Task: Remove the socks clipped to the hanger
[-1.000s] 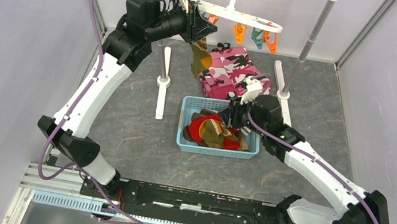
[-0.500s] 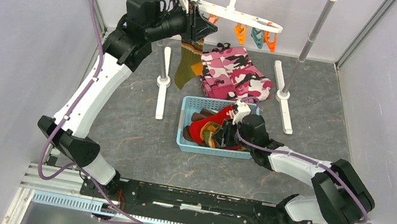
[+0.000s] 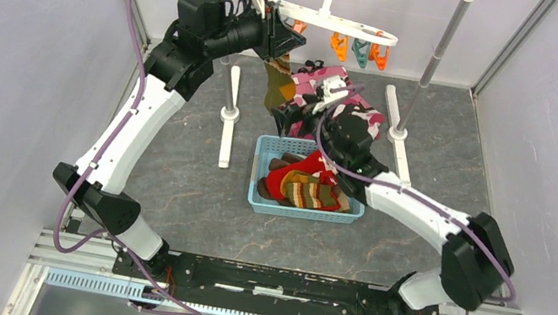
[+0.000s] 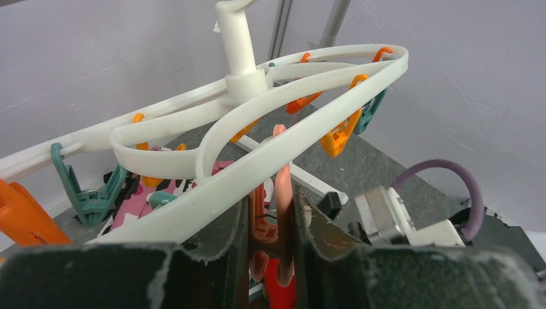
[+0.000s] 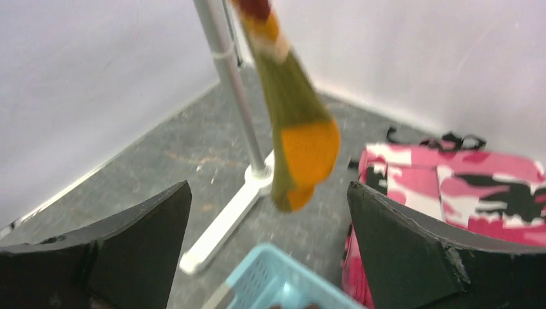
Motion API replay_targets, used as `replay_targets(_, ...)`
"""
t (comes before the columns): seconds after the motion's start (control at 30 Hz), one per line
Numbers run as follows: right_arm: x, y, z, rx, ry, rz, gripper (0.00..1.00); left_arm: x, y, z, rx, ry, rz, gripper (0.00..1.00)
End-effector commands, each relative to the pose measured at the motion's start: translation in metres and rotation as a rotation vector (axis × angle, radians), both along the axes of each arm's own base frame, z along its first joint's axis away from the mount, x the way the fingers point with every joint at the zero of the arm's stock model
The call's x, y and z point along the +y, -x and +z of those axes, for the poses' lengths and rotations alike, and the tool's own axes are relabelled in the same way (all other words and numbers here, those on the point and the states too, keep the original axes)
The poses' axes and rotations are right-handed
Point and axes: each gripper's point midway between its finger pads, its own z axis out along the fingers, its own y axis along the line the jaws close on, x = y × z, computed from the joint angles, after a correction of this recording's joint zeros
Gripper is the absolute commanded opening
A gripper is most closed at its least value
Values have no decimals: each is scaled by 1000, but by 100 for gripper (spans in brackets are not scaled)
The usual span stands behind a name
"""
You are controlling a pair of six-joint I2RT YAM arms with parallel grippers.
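Against pale walls (image 3: 13, 36), left pincer (image 4: 272, 222) pinches half-hidden clip (image 4: 281, 174).

L gripper (image 4: 270, 222) snug on salmon clip (image 4: 282, 177); white hanger (image 4: 245, 84) above

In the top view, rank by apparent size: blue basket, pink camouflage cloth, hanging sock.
Blue basket and pink camouflage cloth look about alike, unranked; the right arm covers part of the cloth.
Hanging sock: smallest.
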Motion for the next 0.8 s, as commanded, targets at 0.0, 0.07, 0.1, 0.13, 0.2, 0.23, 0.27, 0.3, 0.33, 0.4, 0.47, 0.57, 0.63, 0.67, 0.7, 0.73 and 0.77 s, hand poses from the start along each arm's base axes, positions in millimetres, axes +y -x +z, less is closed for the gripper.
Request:
replay_targets(0.0,14,-40,35,-181,-18,-11,98,-11,20,12,3,37,-75,14)
replay_targets(0.07,18,-49,43,-228,-38,-19,98,-10,21,13,0,38,-74,14)
replay_targets(0.1,20,-53,47,-251,-43,-28,98,-9,22,13,1,37,-74,14)
replay_targets(0.13,22,-57,50,-265,-51,-33,98,-9,23,13,2,37,-75,14)
replay_targets(0.2,27,-64,53,-282,-67,-43,98,-9,24,12,5,36,-76,14)
replay_targets(0.23,31,-66,56,-294,-79,-37,98,-9,24,12,7,36,-76,14)
replay_targets(0.27,34,-66,59,-302,-92,-25,98,-8,24,11,12,36,-74,14)
replay_targets(0.3,40,-65,62,-314,-107,-1,98,-8,25,11,17,37,-74,14)
replay_targets(0.33,46,-62,65,-323,-119,33,95,-8,25,10,21,37,-75,14)
replay_targets(0.4,57,-55,69,-322,-152,103,82,-7,26,8,29,35,-72,17)
replay_targets(0.47,65,-45,72,-303,-173,172,60,-4,27,7,37,30,-58,37)
replay_targets(0.57,69,-30,71,-259,-189,244,5,3,31,3,56,13,-27,73)
replay_targets(0.63,64,-20,70,-233,-208,256,0,11,36,-2,73,-5,2,99)
replay_targets(0.67,60,-16,69,-224,-213,256,0,16,39,-4,81,-12,16,100)
replay_targets(0.7,57,-12,67,-214,-218,256,0,20,43,-7,84,-21,23,100)
replay_targets(0.73,53,-9,67,-212,-221,253,0,24,48,-11,90,-33,26,100)
replay_targets(0.77,50,-6,66,-206,-222,250,0,27,54,-14,97,-43,28,100)
